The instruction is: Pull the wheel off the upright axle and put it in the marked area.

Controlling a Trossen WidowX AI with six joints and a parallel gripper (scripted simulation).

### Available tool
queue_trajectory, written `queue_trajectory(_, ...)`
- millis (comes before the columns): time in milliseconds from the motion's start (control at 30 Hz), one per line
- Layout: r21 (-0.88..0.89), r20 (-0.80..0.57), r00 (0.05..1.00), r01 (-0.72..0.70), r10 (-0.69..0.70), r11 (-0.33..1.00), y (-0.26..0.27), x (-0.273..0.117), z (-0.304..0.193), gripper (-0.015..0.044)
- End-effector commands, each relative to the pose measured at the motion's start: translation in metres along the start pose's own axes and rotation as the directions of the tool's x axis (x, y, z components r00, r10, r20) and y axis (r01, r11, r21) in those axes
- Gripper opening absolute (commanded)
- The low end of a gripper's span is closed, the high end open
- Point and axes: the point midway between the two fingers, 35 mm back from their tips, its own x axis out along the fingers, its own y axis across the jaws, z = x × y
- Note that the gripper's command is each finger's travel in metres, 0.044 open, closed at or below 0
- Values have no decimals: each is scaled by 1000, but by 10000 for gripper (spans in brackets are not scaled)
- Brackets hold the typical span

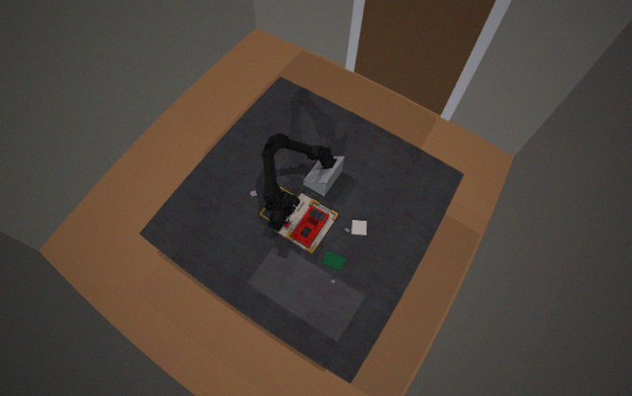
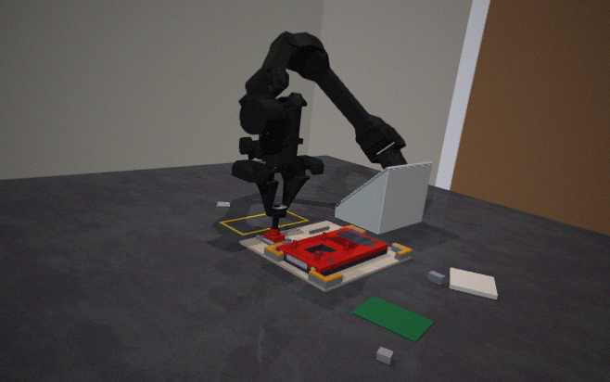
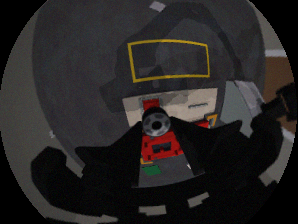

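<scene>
Pointing down, the jaws [image 2: 277, 206] are clamped on the wheel [image 2: 277, 212] [image 3: 156, 124], which is held above the red block [image 2: 274, 235] [image 3: 151, 104]. Whether the axle [image 2: 275, 223] is fully cleared is hard to tell. The yellow outline [image 2: 231, 229] [image 3: 131, 62] is seen beyond, on the table [image 1: 202, 211] [image 2: 139, 278] [image 3: 75, 75].

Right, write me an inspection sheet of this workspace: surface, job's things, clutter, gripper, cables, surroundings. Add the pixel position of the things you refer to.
Surface: dark mottled table top [image 1: 206, 207] [image 2: 116, 287].
Wheel: dark, round [image 2: 278, 213] [image 3: 156, 124], between the fingers, above the red base [image 2: 273, 235] [image 3: 151, 104].
Axle: dark upright post [image 2: 275, 223] under the wheel; whether the wheel is fully off cannot be told.
Marked area: yellow outline [image 1: 263, 214] [image 2: 231, 229] [image 3: 133, 62], wheel not in it.
Clutter: red block [image 1: 300, 237] [image 2: 366, 252] on a pale board, green sheet [image 1: 333, 260] [image 2: 393, 319], white square [image 1: 359, 228] [image 2: 473, 283].
Gripper [image 2: 278, 209] [image 3: 156, 121]: shut on the wheel.
Cables: nothing seen.
Surroundings: grey walls, brown door-like panel [image 1: 418, 48] [image 2: 547, 107].
</scene>
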Motion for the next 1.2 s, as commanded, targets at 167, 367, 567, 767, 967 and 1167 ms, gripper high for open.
queue_trajectory(167,7,-4,1000,-1,1,1000,0,-3,0,0)
queue_trajectory(367,7,-3,1000,-1,1,1000,0,-5,0,0)
queue_trajectory(567,6,-3,1000,-2,2,1000,0,-8,0,0)
queue_trajectory(767,5,-5,1000,-2,2,1000,-1,-33,0,0)
queue_trajectory(967,-6,0,1000,-1,1,1000,-4,-37,2,0)
queue_trajectory(1167,-4,-2,1000,0,0,1000,-16,-40,30,0)
